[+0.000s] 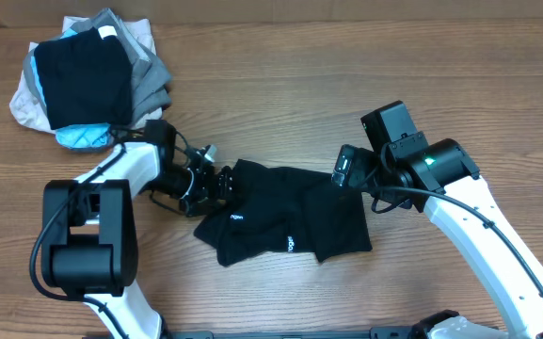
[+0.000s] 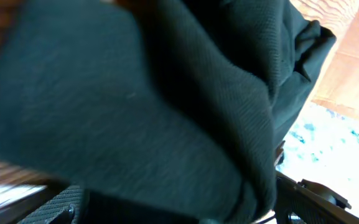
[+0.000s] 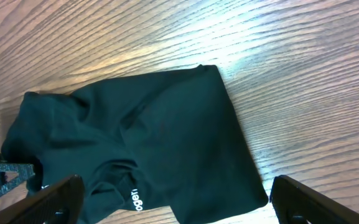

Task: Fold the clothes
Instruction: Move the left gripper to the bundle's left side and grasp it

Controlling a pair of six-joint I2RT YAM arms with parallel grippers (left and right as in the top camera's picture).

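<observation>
The black shirt (image 1: 285,221) is lying mid-table (image 1: 459,66), bunched into a rough, lumpy rectangle rather than spread flat. Its right half looks fairly smooth, and the left half is rumpled and doubled over itself. My read is it's partway folded, not done.

The left gripper (image 1: 216,185) sits right at the shirt's left edge, touching cloth. Its wrist cam is basically all black knit draped across the view, so the fingers barely show. The jaws look spread wide with fabric lying over them. I can't see any real pinch, so I'd call it apart, not gripping. I'm guessing it's there to catch that messy edge.

The right gripper (image 1: 344,171) is at the shirt's upper right corner, jaws wide apart with nothing in them. It's probably lined up to take that corner while the other arm works the opposite end.

As for writing, white letters (image 3: 135,199) near the shirt's near hem read "ogen", with the rest lost in a fold. A tiny white mark (image 1: 236,217) further left on the shirt also seems to read "ogen".

A pile (image 1: 92,80) of other garments sits well apart, up and left of the shirt.
</observation>
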